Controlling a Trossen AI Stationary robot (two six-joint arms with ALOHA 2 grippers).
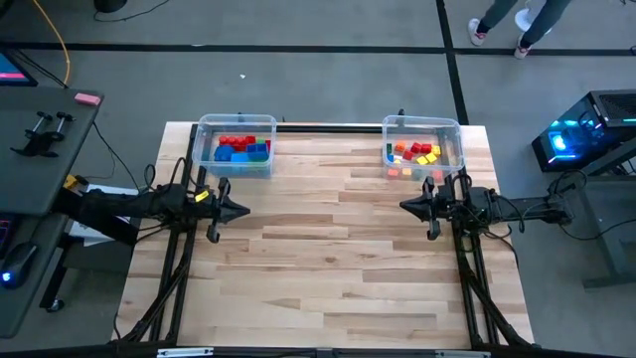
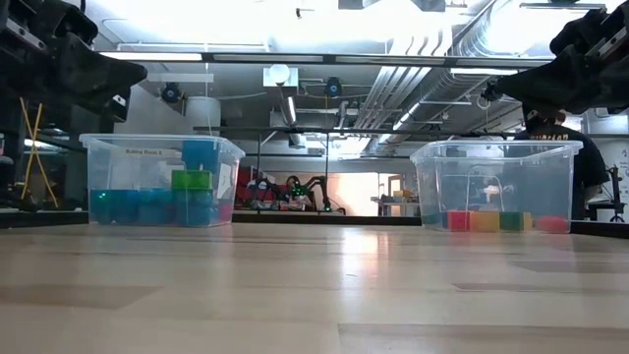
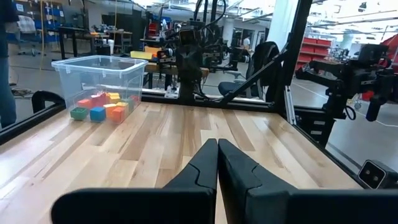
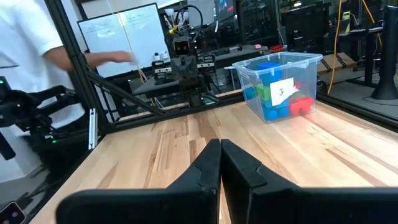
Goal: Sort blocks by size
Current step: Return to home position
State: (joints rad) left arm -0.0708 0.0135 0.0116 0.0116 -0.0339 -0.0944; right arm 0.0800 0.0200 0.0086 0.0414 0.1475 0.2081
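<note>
Larger red, blue and green blocks (image 1: 240,149) lie piled in a clear bin (image 1: 205,159) at the table's far left; they also show as stacked blocks (image 4: 277,93) in the right wrist view. Tiny red, orange, yellow and green cubes (image 1: 415,153) cover the floor of a second clear bin (image 1: 455,157) at the far right, seen too as cubes (image 3: 99,107). My left gripper (image 1: 244,209) hovers shut above the left side, pointing toward the table's middle. My right gripper (image 1: 403,205) hovers shut on the right side, facing it. Neither holds anything.
Bare wooden table (image 1: 328,259) stretches between the two grippers and toward the near edge. A black frame rail (image 1: 328,127) runs along the far edge between the bins. A person (image 4: 37,37) stands beyond the table in the right wrist view, and legs (image 1: 517,20) show on the floor behind.
</note>
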